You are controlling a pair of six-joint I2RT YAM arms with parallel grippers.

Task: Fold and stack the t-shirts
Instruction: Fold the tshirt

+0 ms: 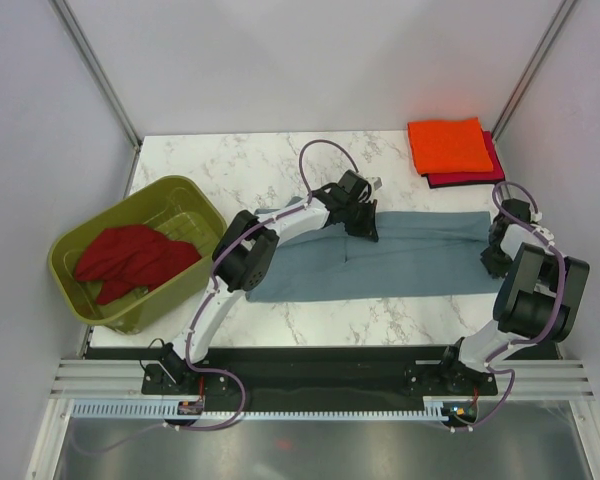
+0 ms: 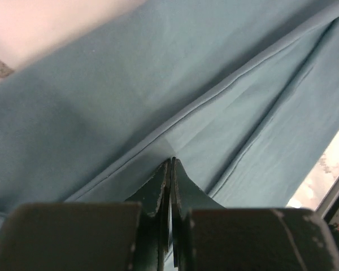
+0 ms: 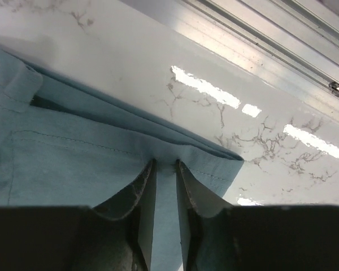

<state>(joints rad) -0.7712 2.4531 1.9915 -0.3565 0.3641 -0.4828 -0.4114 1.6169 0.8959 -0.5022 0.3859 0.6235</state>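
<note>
Left gripper (image 2: 171,162) is shut on nothing over the one blue-grey shirt (image 1: 410,255), and right gripper seemingly pinches it.

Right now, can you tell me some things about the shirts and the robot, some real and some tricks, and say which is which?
1. The orange shirt lies on top of a red shirt. True.
2. The green tub is empty. False: a dark red shirt is bunched up inside it.
3. The left tool is shut on nothing, over the blue-grey shirt. True.
4. The right tool is holding the orange shirt. False: it is shut on one end of the blue-grey shirt.
5. The blue-grey shirt lies stretched out on the table. True.
</note>
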